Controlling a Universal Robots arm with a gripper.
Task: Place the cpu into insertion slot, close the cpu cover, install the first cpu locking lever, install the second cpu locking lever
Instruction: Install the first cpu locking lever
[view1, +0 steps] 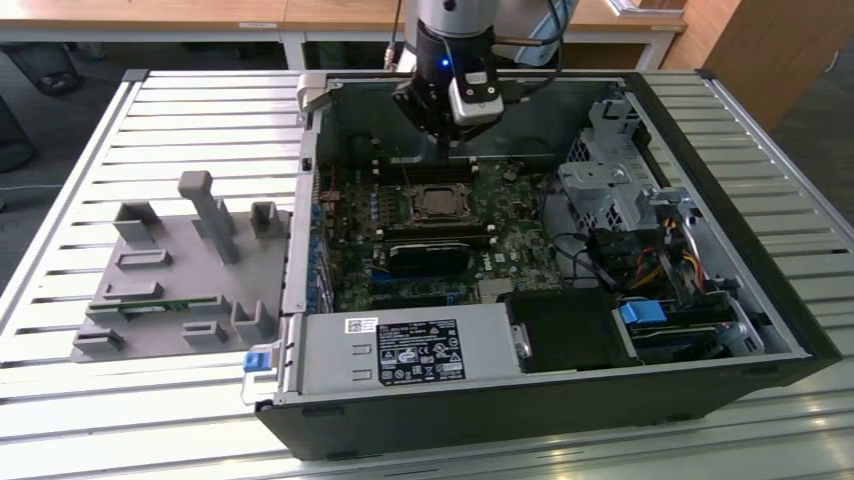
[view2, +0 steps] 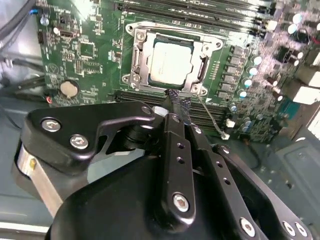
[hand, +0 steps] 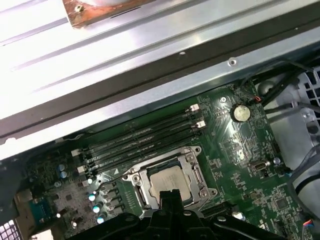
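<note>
While pincer hangs closed | cpu framed by cpu cover | just beyond tips

Lab/workshop, open PC case on slatted alu bench, grey jig beside it, wooden desks at far side.

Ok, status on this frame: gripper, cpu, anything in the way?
Report: gripper shut, tip near edge of insertion slot. The cpu seated, cpu cover down around it. Thin grey cpu locking lever beside tip.
</note>
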